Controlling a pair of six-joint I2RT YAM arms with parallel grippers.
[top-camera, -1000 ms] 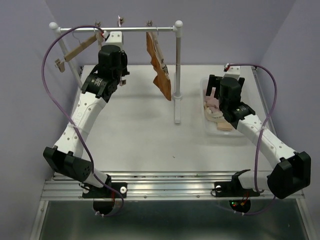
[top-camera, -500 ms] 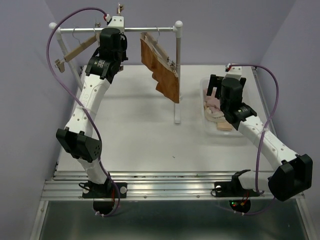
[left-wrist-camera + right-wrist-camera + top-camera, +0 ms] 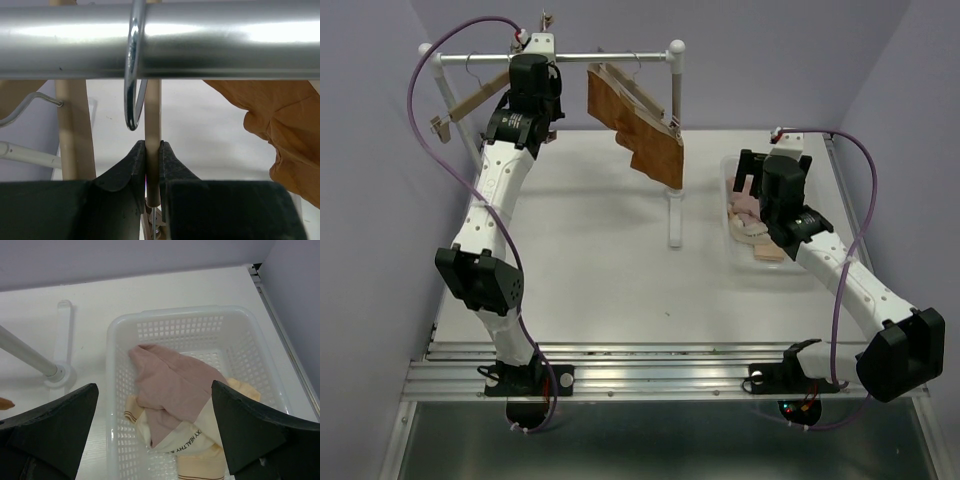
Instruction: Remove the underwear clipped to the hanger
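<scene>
Currently the left gripper (image 3: 152,148) is up just under the rail (image 3: 605,57), its jaws pinched nearly closed on a thin wooden hanger bar (image 3: 152,110). A steel hook (image 3: 131,75) loops over the rail directly above the grip. The brown brief (image 3: 645,135) hangs clipped below the rail, right of that gripper and apart from it. I cannot tell whether the held bar belongs to its hanger. The right gripper (image 3: 155,432) is well right of the rail with its jaws spread wide and nothing in them. It hovers over the basket (image 3: 112,390), where the pink brief (image 3: 172,385) lies on top of the cream brief (image 3: 200,450).

Assessment: two of the three briefs are done and the brown one remains.

Recommendations for the current step:
- Keep the left grip firm and square on the bar so the hanger cannot twist or swing.
- Avoid dragging the hook sideways, as it could ride off the rail.
- Take the cloth close to one clip and pull straight down and away from the rail, one clip at a time.
- Pull gently; a jerk may tip the stand.
</scene>
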